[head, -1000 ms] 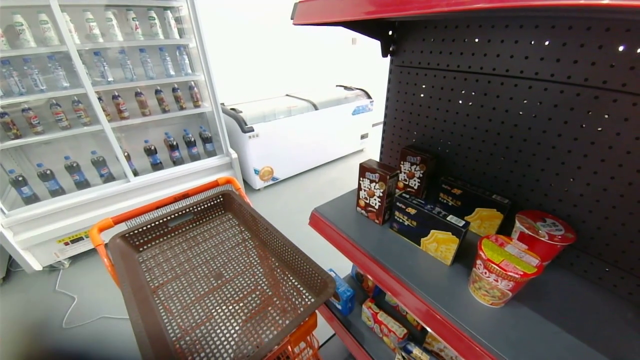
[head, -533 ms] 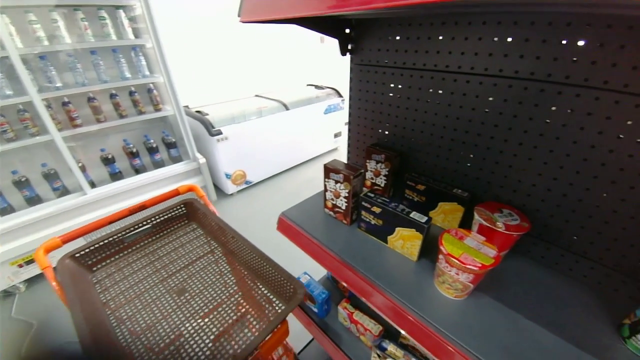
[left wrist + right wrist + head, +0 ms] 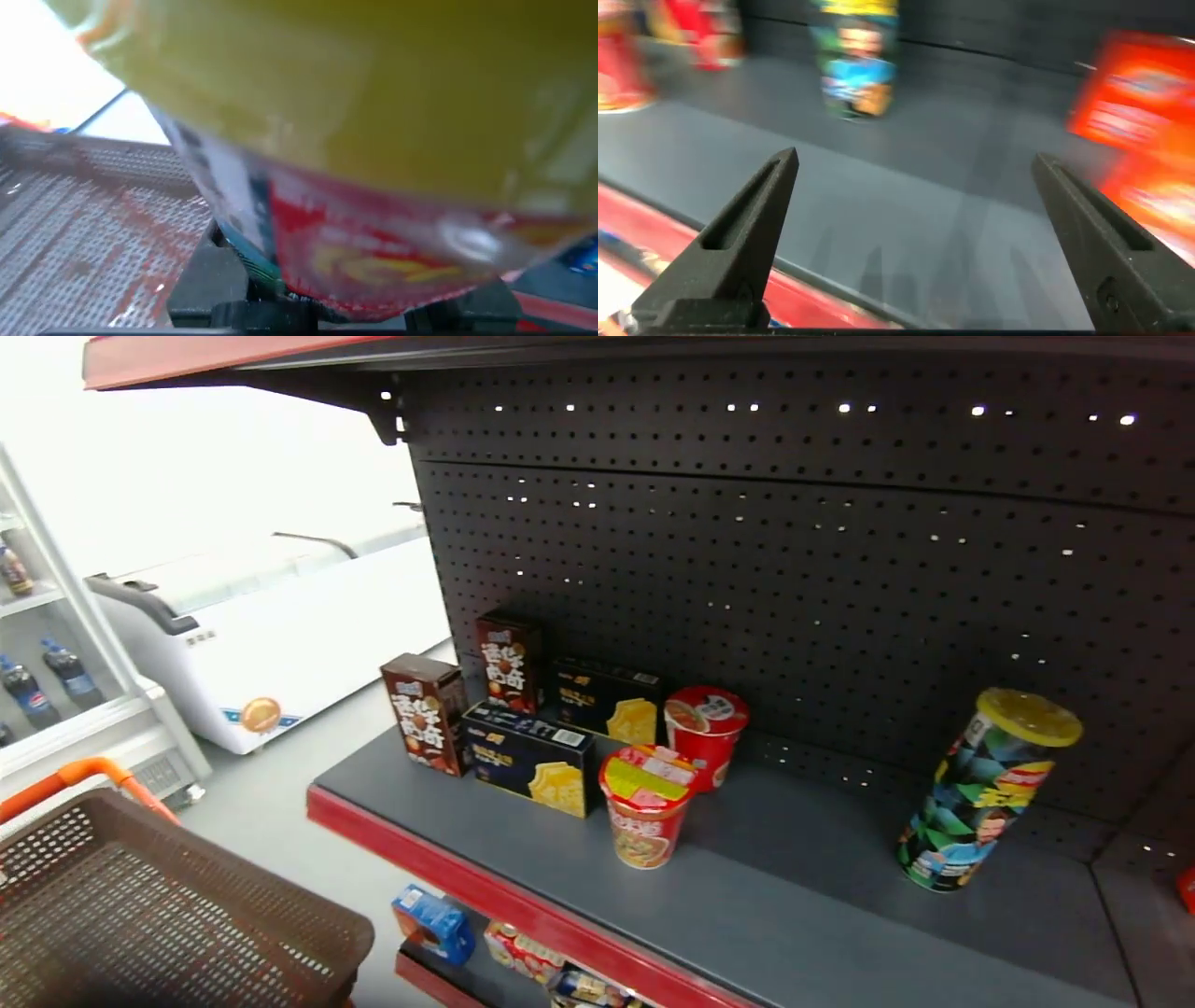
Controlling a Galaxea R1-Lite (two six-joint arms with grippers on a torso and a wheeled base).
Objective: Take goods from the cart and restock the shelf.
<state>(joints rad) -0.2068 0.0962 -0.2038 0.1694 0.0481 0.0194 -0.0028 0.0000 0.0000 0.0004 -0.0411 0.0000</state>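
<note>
Change: Head camera has swung along the shelf toward its right end, so the whole picture has shifted. The goods keep their arrangement, and a tall can has come into view.
Left end effector: another yellow-lidded can lies right against its camera. It grips the can.
Right end effector: spread wide with nothing between, low over the shelf board near its front edge. The tall can stands well ahead of it.
Cart basket: brown perforated plastic with an orange handle, off the shelf's left front corner. Its mesh floor shows.
Shelf, left end: two brown boxes stand upright. Just beside them, two dark blue boxes lie on their long edges, one behind the other.
Shelf, middle: two red cups, one nearer the front edge and one toward the back panel.
Shelf, right part: the tall can has a yellow lid and a multicoloured print. It stands apart from the cups, near the back panel.
Lower shelf: a blue pack and other packs.
Held can's look: yellow top and red print below, with glossy film.
</note>
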